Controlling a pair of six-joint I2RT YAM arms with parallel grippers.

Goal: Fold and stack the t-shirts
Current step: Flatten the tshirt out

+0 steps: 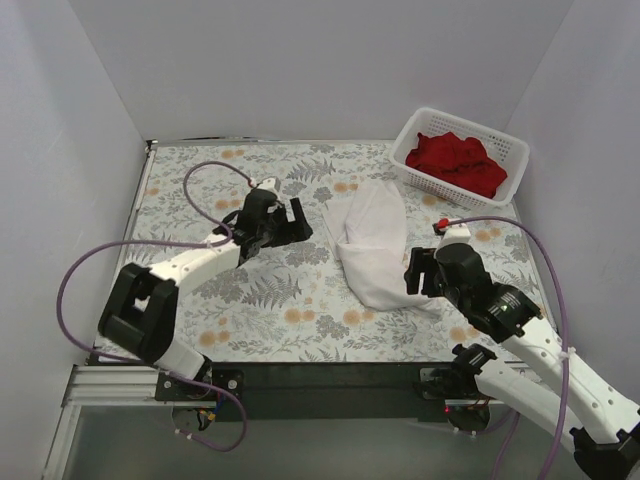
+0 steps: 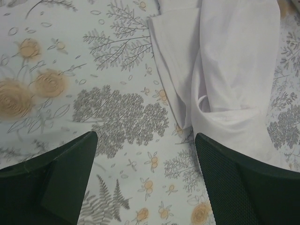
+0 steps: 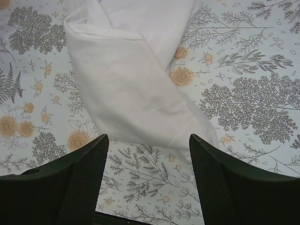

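We note a floral-patterned table (image 1: 250, 300). Directly on it lie a white shirt (image 1: 372, 240), bunched lengthwise right of centre, and a white basket (image 1: 428, 184) at the far right corner.

I work over a flat table under a pale cloth printed with grey ferns and orange flowers (image 1: 250, 300), and up close the same print fills the view beneath me. Three plain walls close the table in: a white back wall (image 1: 320, 60) straight ahead, a white left wall (image 1: 50, 150) and a white right wall (image 1: 590, 120) slanting in at the sides, all bare and matte. Along the near edge runs a black front band (image 1: 330, 375), with a silver slotted aluminium rail (image 1: 100, 385) at my left. Below lies a dull grey surface (image 1: 330, 450). The light is soft and even, with only faint shadows.
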